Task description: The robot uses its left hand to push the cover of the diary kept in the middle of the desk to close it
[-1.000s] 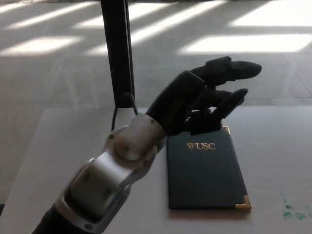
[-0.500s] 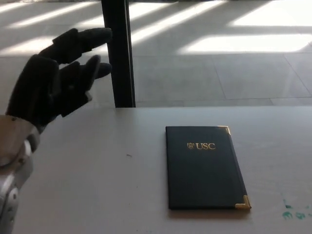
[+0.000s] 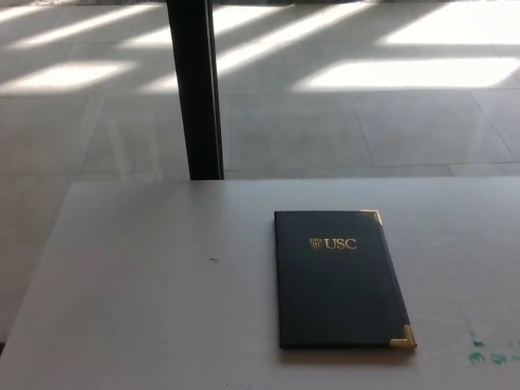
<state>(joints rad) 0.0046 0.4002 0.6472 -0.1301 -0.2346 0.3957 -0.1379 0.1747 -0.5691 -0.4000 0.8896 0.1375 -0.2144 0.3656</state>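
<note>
Closed diary (image 3: 340,280) flat on the pale surface (image 3: 154,284).
Gold "USC" lettering facing up; no hands visible, so fingers impossible to judge.

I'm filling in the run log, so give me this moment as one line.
diary: closed, flat on desk, cover up | left hand: not in view | right hand: not in view | task state: cover shut

There is one view, from the robot's head, set above the near edge of the desk (image 3: 146,309) and tilted down and forward. It sits close enough that the desk fills the lower half, with the diary (image 3: 337,280) just right of centre. Beyond the far edge it takes in sunlit floor (image 3: 366,122) and a dark post (image 3: 195,89) at upper left.
</note>
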